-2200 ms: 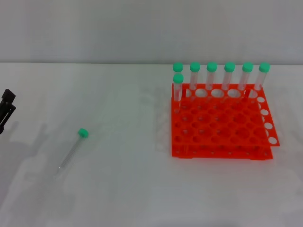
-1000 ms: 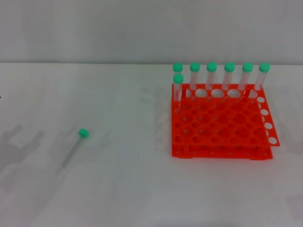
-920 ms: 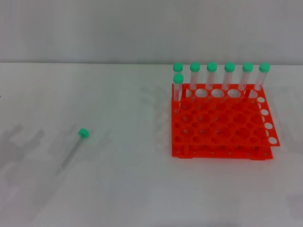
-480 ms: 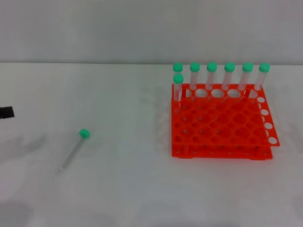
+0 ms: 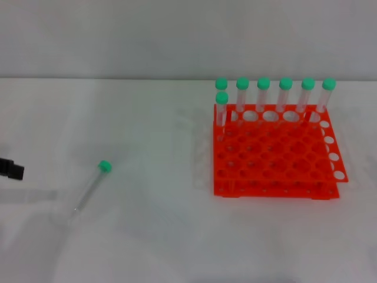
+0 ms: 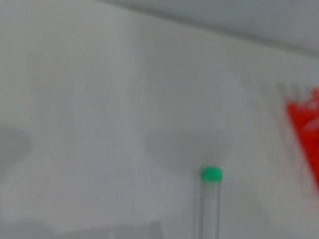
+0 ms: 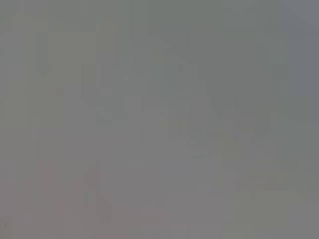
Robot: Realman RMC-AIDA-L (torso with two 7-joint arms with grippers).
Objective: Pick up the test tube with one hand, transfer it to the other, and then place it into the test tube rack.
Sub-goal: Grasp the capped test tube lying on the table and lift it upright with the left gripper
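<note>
Test tube (image 5: pixel 91 185) lying flat on table (image 5: pixel 153 236), lower left of frame, well apart from rack (image 5: pixel 274 159) at right; left gripper (image 5: pixel 10 169) peeking in at left edge, opening impossible to tell

A plain white matte counter (image 5: pixel 153 236) fills the view; along its far edge rises a bare pale grey wall (image 5: pixel 118 35).

You see a matt, smooth white bench (image 5: pixel 153 236). At lower left your loose tube (image 5: pixel 88 188) looks like clear plastic with a dull green cap. At right, your rack (image 5: pixel 274 162) is bright orange-red plastic, faintly glossy. At left, the left claw (image 5: pixel 10 169) is matt black.
</note>
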